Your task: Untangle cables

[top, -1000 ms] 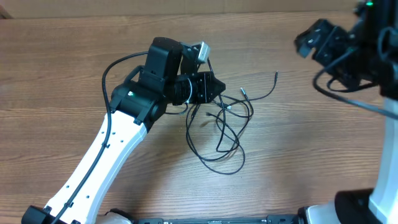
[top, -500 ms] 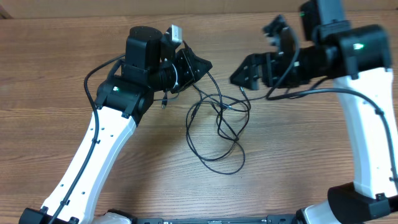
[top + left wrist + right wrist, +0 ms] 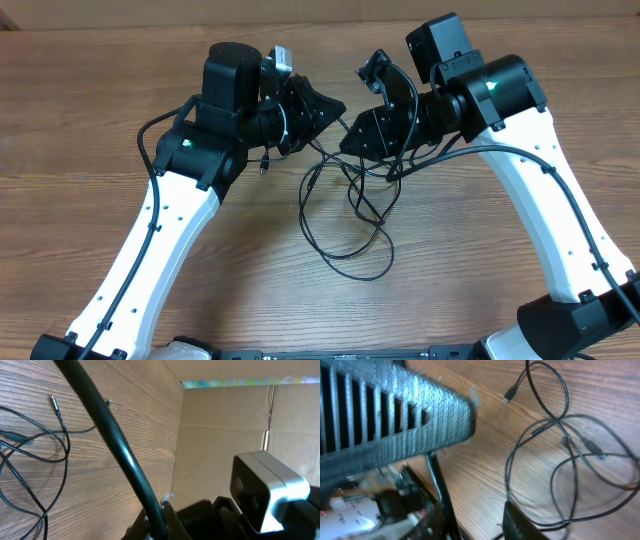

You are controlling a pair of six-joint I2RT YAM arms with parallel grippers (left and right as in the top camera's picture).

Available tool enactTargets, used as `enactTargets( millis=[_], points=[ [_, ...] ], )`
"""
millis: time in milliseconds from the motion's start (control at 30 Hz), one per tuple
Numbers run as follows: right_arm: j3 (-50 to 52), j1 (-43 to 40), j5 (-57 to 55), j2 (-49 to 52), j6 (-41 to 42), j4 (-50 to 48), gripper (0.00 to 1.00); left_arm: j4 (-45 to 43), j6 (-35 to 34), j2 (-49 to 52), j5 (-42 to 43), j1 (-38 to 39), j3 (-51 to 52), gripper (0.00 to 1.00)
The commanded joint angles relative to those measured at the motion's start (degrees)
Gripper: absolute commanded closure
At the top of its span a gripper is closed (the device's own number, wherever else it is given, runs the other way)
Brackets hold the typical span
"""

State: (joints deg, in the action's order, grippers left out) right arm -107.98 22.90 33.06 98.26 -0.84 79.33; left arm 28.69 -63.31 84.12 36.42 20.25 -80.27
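**Both hands at the knot; nothing pulled apart yet**

You are early in the job; the cables (image 3: pixel 358 190) lie on the desk (image 3: pixel 450 285) as one loose knot of crossing loops, just below and between the two hands, with one plug end (image 3: pixel 263 166) lying out beside the left arm. Your left hand (image 3: pixel 322 108) hangs at the knot's upper left, and a strand runs up from the heap to its tip, clamped in its closed fingers. Your right hand (image 3: pixel 362 135) sits opposite, nearly tip to tip with the left; its fingers are partly open and closing, a strand between them, not yet held. The step in hand looks like getting a second hold; next you need to close the right hand on the single strand between its fingers where it stands clear of the crossings, pinch only that one, and draw it away from the left hand; take two together and the knot will likely tighten.
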Motion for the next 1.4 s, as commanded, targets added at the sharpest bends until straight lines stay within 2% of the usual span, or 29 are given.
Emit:
enactTargets(
  millis=[0, 167, 300, 467, 667, 700, 733, 767, 900, 1133, 1267, 1367],
  points=[
    [0.2, -0.1, 0.1, -0.2, 0.9, -0.4, 0.77, -0.2, -1.0, -0.4, 0.4, -0.1, -1.2, 0.96],
    [0.2, -0.1, 0.0, -0.2, 3.1, -1.6, 0.84, 0.1, -1.0, -0.4, 0.1, -0.1, -1.2, 0.96],
    [0.2, -0.1, 0.0, -0.2, 3.8, -2.0, 0.85, 0.8, -1.0, -0.4, -1.0, -0.1, -1.2, 0.95],
    [0.2, -0.1, 0.1, -0.2, 3.9, -2.0, 0.96, 1.1, -1.0, -0.4, -1.1, -0.1, -1.1, 0.95],
    [0.2, -0.1, 0.1, -0.2, 6.8, -2.3, 0.96, 1.3, -0.7, -0.4, -1.1, -0.1, -1.1, 0.96],
    [0.2, -0.1, 0.3, -0.2, 7.3, -2.4, 0.96, 1.3, -0.1, -0.4, -1.1, -0.1, -1.1, 0.94],
    [0.1, -0.1, 1.1, -0.2, 9.3, -3.0, 0.96, 1.3, 1.3, -0.4, -1.0, -0.1, -1.1, 0.79],
    [-0.1, -0.2, 2.0, -0.2, 10.4, -3.4, 0.96, 1.4, 2.0, -0.4, -1.1, -0.1, -1.2, 0.71],
    [-2.1, -0.2, 7.2, -0.4, 11.8, -5.6, 0.96, 1.5, 2.5, -0.4, -0.8, -0.1, -1.1, 0.55],
    [-4.5, -0.2, 7.5, -0.6, 12.9, -5.8, 0.96, 1.4, 2.4, -0.4, 1.0, -0.1, -1.2, 0.56],
    [-4.5, -0.2, 5.6, -0.6, 12.9, -5.3, 0.96, 1.4, 2.4, -0.4, 1.1, -0.1, -1.1, 0.62],
    [-4.5, -0.2, 3.3, -0.6, 12.9, -4.6, 0.96, 1.4, 2.4, -0.4, 1.1, -0.1, -1.1, 0.63]
  ],
)
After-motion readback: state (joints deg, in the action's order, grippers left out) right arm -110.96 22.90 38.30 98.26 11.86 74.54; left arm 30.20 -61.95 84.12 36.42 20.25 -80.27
